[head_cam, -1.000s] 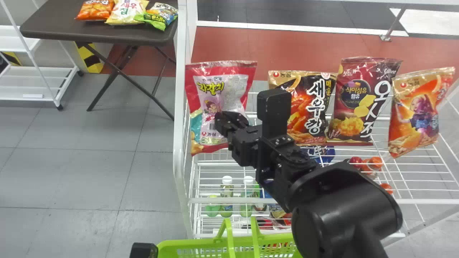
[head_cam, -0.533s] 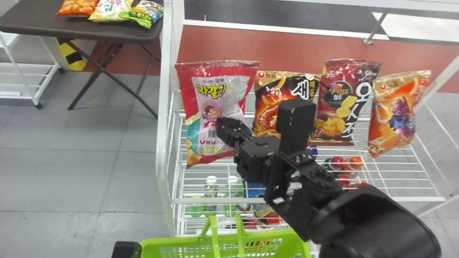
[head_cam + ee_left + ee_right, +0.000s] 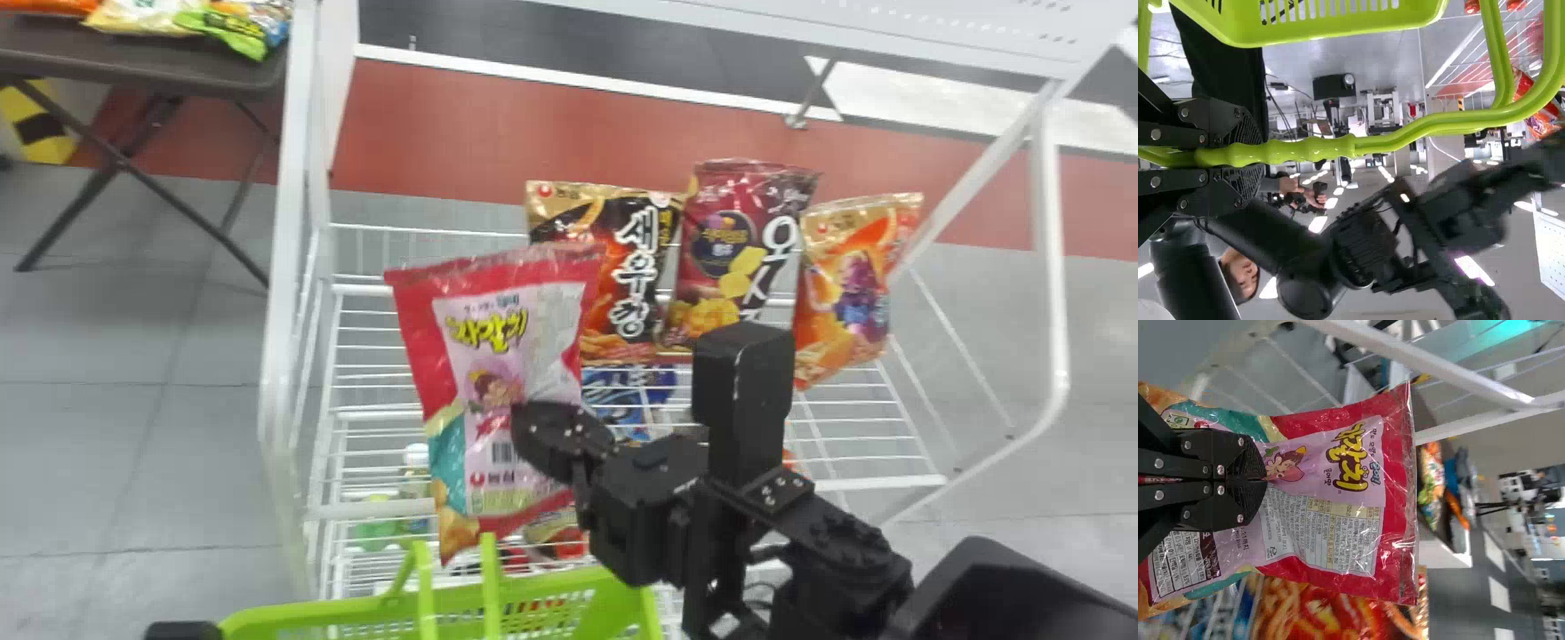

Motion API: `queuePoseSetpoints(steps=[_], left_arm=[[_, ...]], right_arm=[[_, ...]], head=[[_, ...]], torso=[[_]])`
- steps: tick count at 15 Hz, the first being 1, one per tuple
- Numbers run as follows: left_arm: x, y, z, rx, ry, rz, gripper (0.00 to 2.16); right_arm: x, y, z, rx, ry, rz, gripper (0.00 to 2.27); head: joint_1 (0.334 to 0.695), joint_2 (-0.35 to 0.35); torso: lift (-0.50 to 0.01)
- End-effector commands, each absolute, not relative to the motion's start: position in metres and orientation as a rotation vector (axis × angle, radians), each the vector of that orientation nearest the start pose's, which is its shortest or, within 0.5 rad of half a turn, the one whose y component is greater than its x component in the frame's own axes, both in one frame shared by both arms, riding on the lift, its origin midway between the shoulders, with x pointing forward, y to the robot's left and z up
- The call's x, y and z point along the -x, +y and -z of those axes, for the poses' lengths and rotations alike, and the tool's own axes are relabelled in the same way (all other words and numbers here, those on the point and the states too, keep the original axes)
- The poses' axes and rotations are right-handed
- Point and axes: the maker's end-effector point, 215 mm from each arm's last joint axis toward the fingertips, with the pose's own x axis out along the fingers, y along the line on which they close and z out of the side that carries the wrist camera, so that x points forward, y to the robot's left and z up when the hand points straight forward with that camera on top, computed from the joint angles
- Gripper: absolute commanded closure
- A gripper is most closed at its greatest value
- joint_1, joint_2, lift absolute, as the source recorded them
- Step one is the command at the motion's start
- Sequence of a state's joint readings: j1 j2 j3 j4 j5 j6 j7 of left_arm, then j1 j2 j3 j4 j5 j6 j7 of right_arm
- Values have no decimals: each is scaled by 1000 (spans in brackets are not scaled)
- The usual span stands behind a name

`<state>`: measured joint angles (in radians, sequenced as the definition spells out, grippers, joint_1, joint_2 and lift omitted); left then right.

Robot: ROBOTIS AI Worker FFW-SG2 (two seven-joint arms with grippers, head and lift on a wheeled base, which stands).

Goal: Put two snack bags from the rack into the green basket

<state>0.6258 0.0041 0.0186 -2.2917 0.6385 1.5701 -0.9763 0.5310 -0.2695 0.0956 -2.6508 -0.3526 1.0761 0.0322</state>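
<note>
So my right gripper [image 3: 531,425] is pinched tight on the pink-and-red snack bag [image 3: 484,356], grabbing it by the middle of its printed face, bit left of centre in the head view. Fingers come in from the lower right there, so they cut across the bag. Its long axis runs roughly up-down in that view with a slight lean, printed top end up, bottom end pointing at the green basket [image 3: 320,611] along the bottom edge of the frame

That's the bit that matters imo: the basket is right below the bag in the picture, so I'd call it mostly a lowering move, bottom end first. Catch is the two basket handles [image 3: 491,578] poking up around the bag's lower end. Can't tell if they touch, but they could snag it, so I'd work round them. My left gripper [image 3: 1260,155] is clamped on the handle bar [image 3: 1313,148], lower left in the head view

Further out, the gold-and-black bag [image 3: 636,289] at the rack [image 3: 369,510] is nearest up and right, probably an easy pick for number two, and my right arm's the closer one
</note>
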Motion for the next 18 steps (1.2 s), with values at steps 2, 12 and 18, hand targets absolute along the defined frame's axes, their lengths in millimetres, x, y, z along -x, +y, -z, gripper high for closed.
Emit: queuePoseSetpoints(steps=[2, 12, 18], left_arm=[[-122, -33, 350, 1170, 1119, 1265, 1470], [-122, -35, 358, 1178, 1138, 1244, 1470], [-127, -34, 362, 1167, 1139, 1237, 1470]], right_arm=[[-307, -159, 345, 69, 669, -398, 2132], [-218, -181, 355, -91, 937, -436, 2132], [-219, -148, 342, -139, 907, -501, 2132]], head=[[695, -350], [695, -350], [695, -350]], torso=[[-6], [-6], [-6]])
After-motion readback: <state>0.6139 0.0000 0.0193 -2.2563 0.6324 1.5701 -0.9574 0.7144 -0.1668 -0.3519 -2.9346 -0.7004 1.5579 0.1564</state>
